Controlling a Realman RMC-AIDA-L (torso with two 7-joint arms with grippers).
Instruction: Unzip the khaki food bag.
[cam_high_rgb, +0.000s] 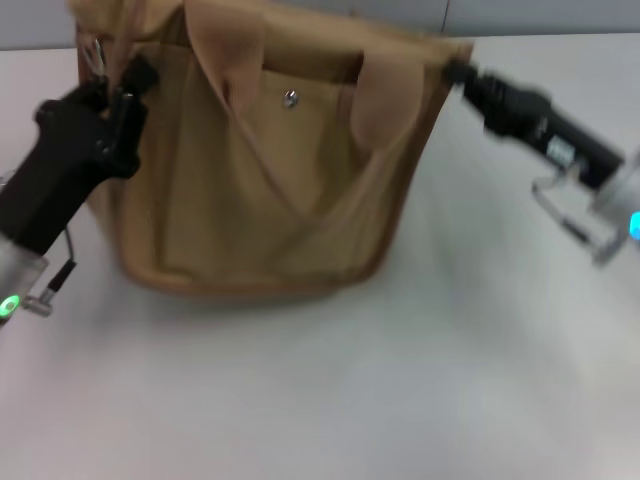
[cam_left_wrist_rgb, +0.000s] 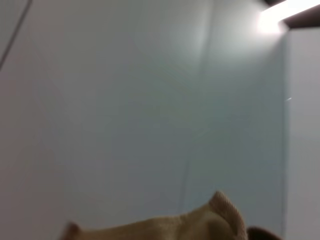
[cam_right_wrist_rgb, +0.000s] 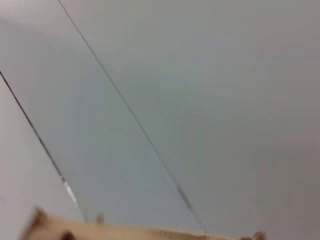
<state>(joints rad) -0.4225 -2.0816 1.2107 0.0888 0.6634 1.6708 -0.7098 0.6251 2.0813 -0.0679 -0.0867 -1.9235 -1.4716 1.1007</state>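
The khaki food bag (cam_high_rgb: 265, 180) stands upright on the white table (cam_high_rgb: 330, 390), front pocket snap (cam_high_rgb: 290, 98) facing me, with its two loop handles drooping over the front. My left gripper (cam_high_rgb: 122, 85) is pressed onto the bag's top left corner, just below a small metal ring (cam_high_rgb: 95, 55), and looks closed on the fabric there. My right gripper (cam_high_rgb: 457, 72) is narrow and closed at the bag's top right corner. The top zipper is hidden. The left wrist view shows a bit of tan fabric (cam_left_wrist_rgb: 200, 222); the right wrist view shows a tan strip (cam_right_wrist_rgb: 125, 232).
White tabletop lies in front of the bag and on both sides. A grey wall (cam_high_rgb: 540, 15) runs behind the table. Both wrist views look mostly at plain grey wall panels.
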